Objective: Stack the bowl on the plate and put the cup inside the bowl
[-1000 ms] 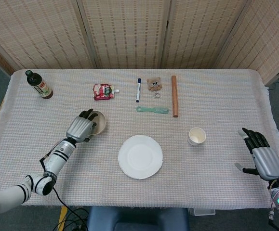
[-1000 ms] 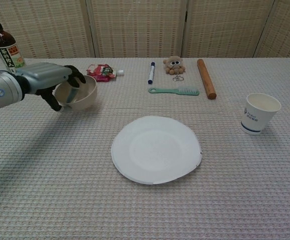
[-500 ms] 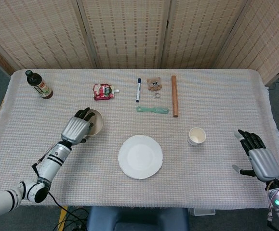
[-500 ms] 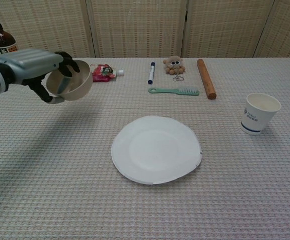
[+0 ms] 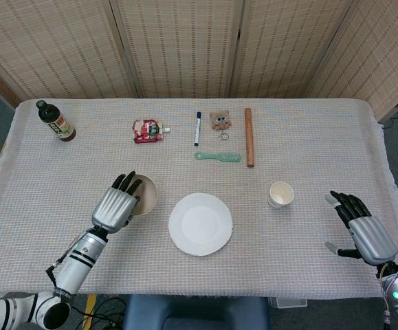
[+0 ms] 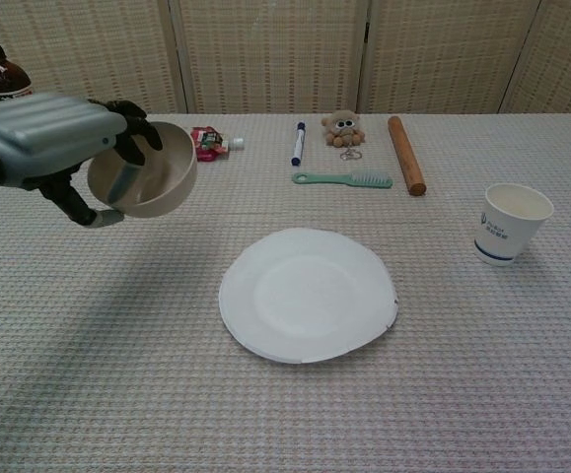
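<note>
- The table (image 5: 308,227) carries a pale woven cloth, and folding wicker screens (image 5: 185,48) stand behind it.
- The white plate (image 5: 200,223) lies flat near the front middle of the cloth, nothing on it.
- The left hand (image 5: 115,208) holds the beige bowl (image 5: 146,194), fingers hooked over its rim and the thumb under its outer wall; in the chest view the bowl (image 6: 147,172) hangs off the cloth, tilted with its mouth turned toward the hand, to the plate's left and apart from it.
- The right hand (image 5: 363,232) sits by the table's right edge with its fingers spread and nothing in it, well apart from the cup.
- The paper cup (image 5: 280,194) stands upright to the right of the plate, mouth up.
- A wooden rolling pin (image 5: 249,136) lies lengthwise at the back, just right of a green comb (image 5: 218,157).
- A dark sauce bottle (image 5: 55,121) stands upright at the far left corner.
- A red snack packet (image 5: 148,130) lies at the back left of centre.
- A marker pen (image 5: 197,128) lies beside a small bear toy (image 5: 219,120).
</note>
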### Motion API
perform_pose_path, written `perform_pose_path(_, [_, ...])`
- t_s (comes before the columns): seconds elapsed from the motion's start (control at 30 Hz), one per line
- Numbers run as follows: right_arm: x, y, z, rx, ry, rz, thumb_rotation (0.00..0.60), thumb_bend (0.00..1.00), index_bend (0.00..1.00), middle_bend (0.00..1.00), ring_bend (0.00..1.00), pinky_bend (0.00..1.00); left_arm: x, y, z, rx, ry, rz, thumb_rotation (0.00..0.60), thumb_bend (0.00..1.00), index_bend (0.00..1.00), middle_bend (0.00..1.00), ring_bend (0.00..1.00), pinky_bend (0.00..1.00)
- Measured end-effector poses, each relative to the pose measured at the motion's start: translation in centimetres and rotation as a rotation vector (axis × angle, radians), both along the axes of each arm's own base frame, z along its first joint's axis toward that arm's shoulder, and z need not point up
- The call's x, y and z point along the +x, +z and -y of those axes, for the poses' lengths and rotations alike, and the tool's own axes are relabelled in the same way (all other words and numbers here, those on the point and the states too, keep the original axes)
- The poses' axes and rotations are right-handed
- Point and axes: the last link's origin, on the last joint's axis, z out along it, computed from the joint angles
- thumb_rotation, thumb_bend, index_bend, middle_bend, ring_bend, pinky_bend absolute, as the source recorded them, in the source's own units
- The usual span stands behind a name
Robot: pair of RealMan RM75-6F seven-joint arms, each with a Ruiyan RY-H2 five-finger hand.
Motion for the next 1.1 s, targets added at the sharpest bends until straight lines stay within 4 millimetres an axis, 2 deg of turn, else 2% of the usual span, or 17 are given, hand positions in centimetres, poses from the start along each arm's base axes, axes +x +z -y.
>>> perform_pose_path(0.17, [-0.2, 0.4, -0.1, 0.007, 0.001, 0.022, 0.600, 0.19, 0.00, 0.00, 0.00, 0.00, 1.7, -2.0, 1.6, -0.034, -0.005, -0.024, 0.600, 0.35, 0.69, 0.21, 0.00, 0.16])
perform_pose_path(0.3, [-0.6, 0.9, -0.1, 0.008, -0.008, 0.038, 0.600, 0.19, 0.00, 0.00, 0.00, 0.00, 3.4, -3.8, 2.0, -0.077, -0.020, -0.028, 0.600, 0.35, 0.69, 0.21, 0.00, 0.16])
perform_pose_path(0.67, [-1.2, 1.6, -0.2, 0.015, -0.015, 0.069, 0.600, 0.19, 0.00, 0.00, 0.00, 0.00, 7.3, -8.6, 1.7, -0.179, -0.075, -0.065, 0.600, 0.35, 0.69, 0.21, 0.00, 0.16])
perform_pose_path(1.1, [-1.4, 1.9, 0.0, 0.032, -0.009, 0.092, 0.600, 0.19, 0.00, 0.00, 0.00, 0.00, 9.4, -11.4, 0.8, -0.221, -0.098, -0.104, 0.600, 0.35, 0.69, 0.21, 0.00, 0.16])
